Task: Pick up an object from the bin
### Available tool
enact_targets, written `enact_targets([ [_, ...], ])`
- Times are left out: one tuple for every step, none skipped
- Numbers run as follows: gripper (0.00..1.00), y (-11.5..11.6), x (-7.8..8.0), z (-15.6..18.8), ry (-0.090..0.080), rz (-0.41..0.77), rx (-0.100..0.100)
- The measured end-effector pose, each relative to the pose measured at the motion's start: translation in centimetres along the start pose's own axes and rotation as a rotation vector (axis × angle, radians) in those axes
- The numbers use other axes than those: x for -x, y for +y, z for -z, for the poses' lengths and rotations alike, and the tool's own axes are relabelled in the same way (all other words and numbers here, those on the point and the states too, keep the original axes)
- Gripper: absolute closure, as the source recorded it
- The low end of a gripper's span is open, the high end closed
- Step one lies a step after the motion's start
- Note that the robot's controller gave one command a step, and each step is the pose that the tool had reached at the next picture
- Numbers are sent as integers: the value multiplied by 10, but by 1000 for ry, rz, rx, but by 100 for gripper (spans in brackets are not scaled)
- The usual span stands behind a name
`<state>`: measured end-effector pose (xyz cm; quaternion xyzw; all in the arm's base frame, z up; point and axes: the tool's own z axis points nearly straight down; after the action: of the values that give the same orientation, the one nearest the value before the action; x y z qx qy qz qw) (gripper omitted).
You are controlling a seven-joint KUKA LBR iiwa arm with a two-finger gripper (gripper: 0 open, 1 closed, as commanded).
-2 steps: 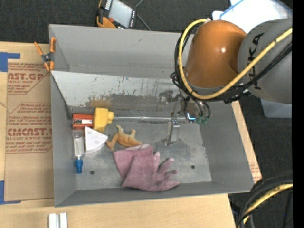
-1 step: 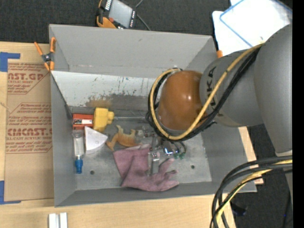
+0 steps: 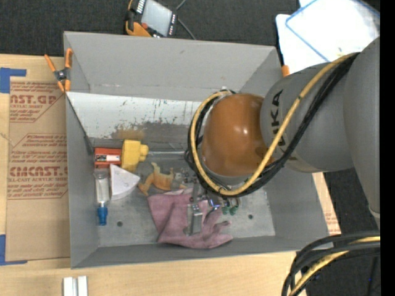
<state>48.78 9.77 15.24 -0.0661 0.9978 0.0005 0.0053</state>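
Pincer (image 3: 196, 219) seemingly upon pink cloth (image 3: 170, 219)

A yellow plastic block (image 3: 133, 153) is recorded at the rear of the floor of the grey metal bin (image 3: 166, 60), toward the view's left. It is touched on its left by a flat red box with a white label (image 3: 107, 158). Just in front of these, a white wedge-shaped piece (image 3: 122, 181) is noted. Beside it, further left, a clear tube with a blue cap (image 3: 101, 195) is laid with the cap toward the near wall. A tan toy figure (image 3: 157, 179) is found just right of the wedge. Beyond the far wall, outside the bin, a yellow-cased handheld device with a screen (image 3: 151, 16) is observed.
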Motion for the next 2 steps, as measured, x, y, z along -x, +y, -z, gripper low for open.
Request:
enact_targets([
  [0, -7, -4, -53, 11, 163, 2],
  [0, -17, 7, -82, -9, 447, 2],
])
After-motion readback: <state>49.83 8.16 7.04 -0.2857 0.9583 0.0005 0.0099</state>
